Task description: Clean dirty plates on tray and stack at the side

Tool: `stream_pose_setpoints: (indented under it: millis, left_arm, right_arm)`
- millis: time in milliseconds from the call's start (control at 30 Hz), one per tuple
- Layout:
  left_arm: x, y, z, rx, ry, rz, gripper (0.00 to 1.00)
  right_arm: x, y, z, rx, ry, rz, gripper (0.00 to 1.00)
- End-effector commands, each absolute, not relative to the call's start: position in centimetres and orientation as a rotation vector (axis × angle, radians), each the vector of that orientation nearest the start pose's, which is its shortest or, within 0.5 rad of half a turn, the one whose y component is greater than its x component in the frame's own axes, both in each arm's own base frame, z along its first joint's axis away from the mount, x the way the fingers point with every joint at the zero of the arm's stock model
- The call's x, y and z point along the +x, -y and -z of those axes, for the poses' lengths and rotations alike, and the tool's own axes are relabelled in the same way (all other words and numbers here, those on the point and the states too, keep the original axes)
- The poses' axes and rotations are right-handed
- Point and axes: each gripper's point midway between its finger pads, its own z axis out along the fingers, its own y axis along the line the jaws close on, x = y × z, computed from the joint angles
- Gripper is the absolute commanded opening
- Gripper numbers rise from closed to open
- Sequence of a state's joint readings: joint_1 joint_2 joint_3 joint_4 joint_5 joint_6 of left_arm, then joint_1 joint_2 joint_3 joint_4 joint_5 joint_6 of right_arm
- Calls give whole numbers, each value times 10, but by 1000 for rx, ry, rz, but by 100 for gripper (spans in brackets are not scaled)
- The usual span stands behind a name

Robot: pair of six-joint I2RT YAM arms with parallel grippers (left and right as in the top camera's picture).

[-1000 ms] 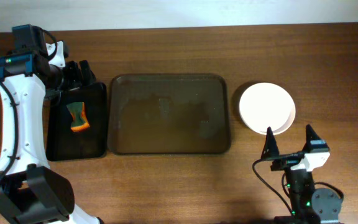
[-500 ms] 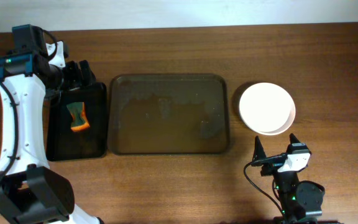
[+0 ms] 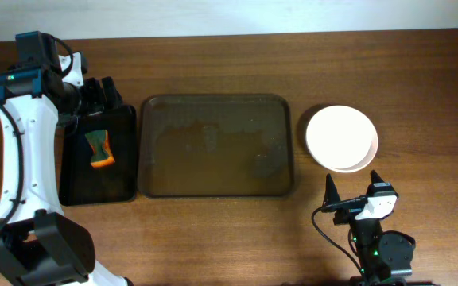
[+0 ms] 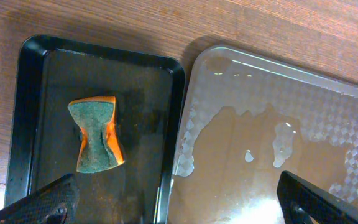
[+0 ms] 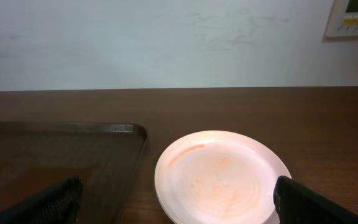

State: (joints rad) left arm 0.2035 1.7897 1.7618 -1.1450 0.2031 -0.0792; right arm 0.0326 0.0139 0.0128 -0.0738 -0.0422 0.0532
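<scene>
Right claw (image 3: 352, 189) spread wide, holding nothing, well above the tabletop (image 3: 213, 234). Stacked white plates (image 3: 341, 138) sit just ahead of it; the wet brown tray (image 3: 213, 171) is ahead-left. Left claw (image 4: 176, 190) is likewise wide apart, with the sponge (image 4: 96, 137) in the black tray (image 4: 30, 112) below it.

A dark brown wooden desk (image 3: 213, 238) with visible grain spans the scene under soft, even light, and beyond its far edge rises a plain white wall (image 5: 166, 43) carrying a small white wall-mounted panel (image 5: 355, 15) at the far right.
</scene>
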Motion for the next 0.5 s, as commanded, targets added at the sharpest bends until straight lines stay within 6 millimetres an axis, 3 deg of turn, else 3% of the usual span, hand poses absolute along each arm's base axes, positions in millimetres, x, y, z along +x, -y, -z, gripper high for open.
stream_pose_setpoints:
  millis: [0, 133, 300, 467]
  left_arm:
    - [417, -49, -201, -330, -2704, 253, 100]
    - [414, -60, -208, -353, -2681, 217, 100]
    - [412, -44, -247, -200, -2437, 168, 100]
    - [368, -34, -257, -105, -2137, 110, 100]
  right_arm:
    - [246, -18, -157, -16, -1646, -116, 98]
    - [246, -18, -157, -16, -1646, -116, 98]
    - [246, -18, -157, -16, -1646, -116, 98]
    - [246, -18, -157, -16, -1646, -116, 98]
